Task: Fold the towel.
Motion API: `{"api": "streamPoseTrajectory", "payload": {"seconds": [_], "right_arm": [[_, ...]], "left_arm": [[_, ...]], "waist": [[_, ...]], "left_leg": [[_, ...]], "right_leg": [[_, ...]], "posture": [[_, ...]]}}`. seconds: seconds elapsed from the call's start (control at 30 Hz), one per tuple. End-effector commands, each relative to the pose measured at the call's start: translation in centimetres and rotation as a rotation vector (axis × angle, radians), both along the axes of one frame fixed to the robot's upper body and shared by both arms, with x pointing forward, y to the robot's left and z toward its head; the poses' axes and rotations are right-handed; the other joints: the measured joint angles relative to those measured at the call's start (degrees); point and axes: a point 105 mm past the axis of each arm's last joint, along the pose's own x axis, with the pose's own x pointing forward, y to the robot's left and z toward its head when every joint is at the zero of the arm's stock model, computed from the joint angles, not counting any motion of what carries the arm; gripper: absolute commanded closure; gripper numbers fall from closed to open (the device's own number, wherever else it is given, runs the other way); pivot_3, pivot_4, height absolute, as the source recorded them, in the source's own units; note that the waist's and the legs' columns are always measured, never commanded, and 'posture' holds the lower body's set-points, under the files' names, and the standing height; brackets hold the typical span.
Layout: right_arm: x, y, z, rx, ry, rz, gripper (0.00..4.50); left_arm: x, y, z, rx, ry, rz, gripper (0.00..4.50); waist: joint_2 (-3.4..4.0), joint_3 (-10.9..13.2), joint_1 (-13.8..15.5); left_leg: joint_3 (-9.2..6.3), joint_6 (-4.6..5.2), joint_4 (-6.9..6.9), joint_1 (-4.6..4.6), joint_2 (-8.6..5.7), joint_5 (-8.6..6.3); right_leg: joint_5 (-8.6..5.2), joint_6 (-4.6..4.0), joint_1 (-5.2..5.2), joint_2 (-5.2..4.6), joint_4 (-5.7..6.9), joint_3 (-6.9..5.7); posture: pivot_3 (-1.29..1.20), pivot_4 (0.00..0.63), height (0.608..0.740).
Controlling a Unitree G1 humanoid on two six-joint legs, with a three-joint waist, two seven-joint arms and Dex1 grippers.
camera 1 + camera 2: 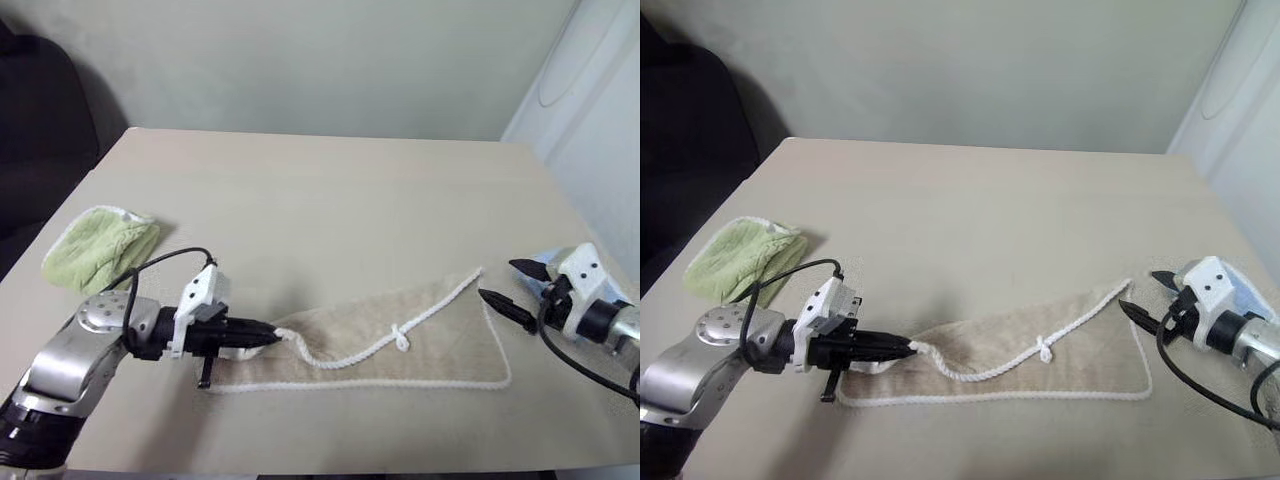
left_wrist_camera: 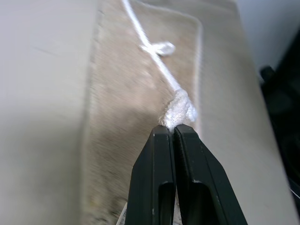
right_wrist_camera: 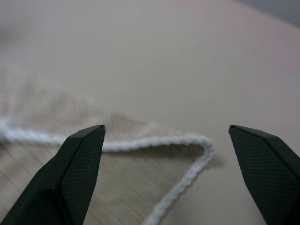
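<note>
The beige towel lies as a long narrow strip near the table's front edge, its white corded edging running across it with a small loop. My left gripper is shut on the towel's left corner and holds it a little above the table; in the left wrist view the white corded corner bunches just past the shut fingertips. At the towel's right end my right gripper is open. In the right wrist view the towel's far right corner lies between the spread fingers, apart from both.
A light green terry cloth sits crumpled at the table's left edge. A light blue cloth lies under my right hand at the right edge. The beige table stretches back to a wall. A dark seat stands at the far left.
</note>
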Motion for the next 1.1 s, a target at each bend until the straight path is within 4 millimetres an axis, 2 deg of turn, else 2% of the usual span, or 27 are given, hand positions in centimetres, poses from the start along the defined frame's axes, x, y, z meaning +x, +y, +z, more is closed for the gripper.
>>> {"api": "streamPoseTrajectory", "payload": {"seconds": [0.03, 0.13, 0.33, 0.53, 0.67, 0.87, 0.9, 1.0, 1.1], "right_arm": [[1.4, -0.8, -0.8, -0.199, -0.015, 0.112, 0.02], [3.4, -1.5, -1.6, -0.287, -0.037, 0.134, 0.02], [7.1, -1.4, -1.8, -0.323, -0.069, 0.141, 0.02], [8.5, -0.9, -2.3, -0.348, -0.08, 0.175, 0.02], [8.4, -1.0, -2.1, -0.336, -0.086, 0.192, 0.84], [7.3, -1.9, -1.6, -0.352, -0.09, 0.206, 2.96], [7.1, -2.0, -1.6, -0.351, -0.09, 0.207, 3.44], [6.5, -2.1, -1.5, -0.344, -0.09, 0.212, 4.41], [6.4, -2.0, -1.3, -0.343, -0.11, 0.203, 4.47]], "left_arm": [[1.2, 0.4, 0.7, -0.017, -0.054, 0.066, 4.5], [1.8, 0.5, 1.0, -0.045, -0.067, 0.114, 4.5], [1.8, 0.4, 1.1, -0.059, -0.092, 0.154, 4.5], [1.9, 0.4, 1.3, -0.056, -0.109, 0.171, 4.5], [2.0, 0.7, 1.5, -0.053, -0.122, 0.19, 4.5], [2.2, 1.3, 1.6, -0.056, -0.125, 0.219, 4.5], [2.2, 1.4, 1.6, -0.058, -0.125, 0.222, 4.5], [2.4, 1.3, 1.5, -0.062, -0.126, 0.225, 4.5], [2.8, 1.1, 1.5, -0.074, -0.132, 0.224, 4.5]], "waist": [[-0.06, 0.02, -0.03], [-0.1, 0.13, -0.04], [-0.09, 0.21, -0.02], [-0.12, 0.23, 0.52], [-0.15, 0.27, 0.81], [-0.2, 0.32, 0.89], [-0.22, 0.33, 0.89], [-0.27, 0.35, 0.89], [-0.29, 0.37, 0.85]], "left_leg": [[0.0, 0.01, 0.0, 0.04, 0.01, 0.02], [-0.01, 0.08, 0.0, 0.09, 0.01, 0.11], [0.0, 0.39, -0.02, 0.16, 0.02, 0.33], [-0.04, 0.45, -0.02, 0.19, 0.02, 0.37], [-0.02, 0.22, -0.01, 0.18, 0.0, 0.25], [0.0, 0.08, -0.02, 0.17, -0.01, 0.19], [0.0, 0.07, -0.02, 0.17, -0.01, 0.19], [0.01, 0.05, -0.01, 0.18, -0.01, 0.2], [0.04, 0.03, -0.01, 0.19, -0.01, 0.21]], "right_leg": [[0.01, -0.01, 0.03, 0.0, 0.0, 0.0], [0.04, -0.04, 0.08, 0.01, 0.0, 0.0], [0.23, 0.06, 0.14, 0.0, -0.01, -0.01], [0.35, 0.12, 0.2, -0.02, -0.03, -0.06], [0.37, 0.08, 0.22, -0.11, -0.03, -0.09], [0.39, 0.05, 0.22, -0.12, -0.03, -0.12], [0.39, 0.04, 0.23, -0.13, -0.04, -0.12], [0.39, 0.04, 0.25, -0.13, -0.05, -0.12], [0.39, 0.04, 0.25, -0.13, -0.05, -0.12]], "posture": [[0.0, 0.15, 0.74], [0.0, 0.15, 0.74], [0.0, 0.15, 0.74], [0.0, 0.15, 0.74], [0.0, 0.15, 0.74], [0.0, 0.15, 0.74], [0.0, 0.15, 0.74], [0.0, 0.15, 0.74], [0.0, 0.15, 0.74]]}}
